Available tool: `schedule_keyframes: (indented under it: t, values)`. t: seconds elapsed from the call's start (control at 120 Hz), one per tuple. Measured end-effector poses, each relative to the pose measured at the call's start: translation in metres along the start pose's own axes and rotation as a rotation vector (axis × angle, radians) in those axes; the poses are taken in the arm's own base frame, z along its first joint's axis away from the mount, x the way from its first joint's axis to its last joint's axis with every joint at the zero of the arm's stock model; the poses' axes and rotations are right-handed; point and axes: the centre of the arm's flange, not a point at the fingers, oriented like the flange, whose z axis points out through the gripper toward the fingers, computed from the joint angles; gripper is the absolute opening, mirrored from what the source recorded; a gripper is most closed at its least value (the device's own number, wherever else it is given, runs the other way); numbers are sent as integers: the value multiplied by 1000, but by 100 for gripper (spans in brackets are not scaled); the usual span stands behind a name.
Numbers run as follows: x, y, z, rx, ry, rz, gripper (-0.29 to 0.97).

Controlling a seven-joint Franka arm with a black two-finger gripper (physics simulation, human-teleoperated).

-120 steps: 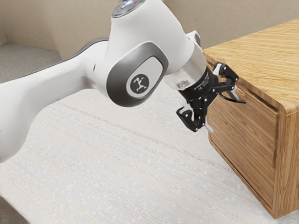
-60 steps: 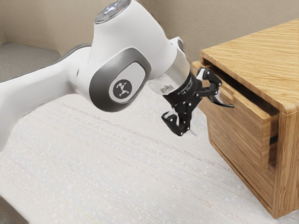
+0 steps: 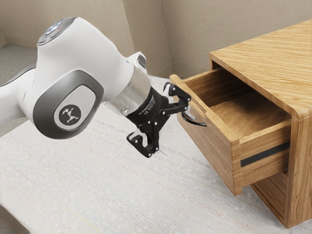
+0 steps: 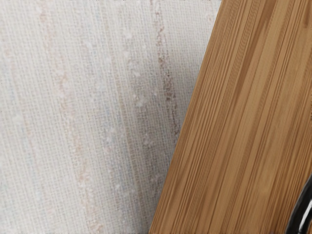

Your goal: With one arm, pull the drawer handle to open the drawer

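Seemingly spread, the hand (image 3: 171,127) merely hooks the handle (image 3: 197,123), so a skewed pull could slip off the open drawer (image 3: 219,144)

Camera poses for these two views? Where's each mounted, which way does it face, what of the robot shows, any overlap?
Exterior view: at the arm's side, raised, looking down across the floor at the cabinet and its open drawer; shows the white arm and the open gripper by the handle.
Wrist view: on the hand, facing close past the drawer's wooden front to the floor; a dark curve beside the wood may be handle or finger.
Shared: the drawer front and the floor.
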Motion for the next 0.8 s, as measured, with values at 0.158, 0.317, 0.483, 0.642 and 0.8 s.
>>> schedule_keyframes:
  t: [0.158, 0.317, 0.483, 0.642, 0.8]
  values:
    - [4, -21, -11, -13, -1, -8, 68]
    - [19, -41, -23, -24, 2, -32, 68]
    - [27, -58, -33, -35, -1, -47, 68]
    - [27, -74, -42, -45, -5, -47, 68]
    - [27, -86, -42, -41, -8, -48, 68]
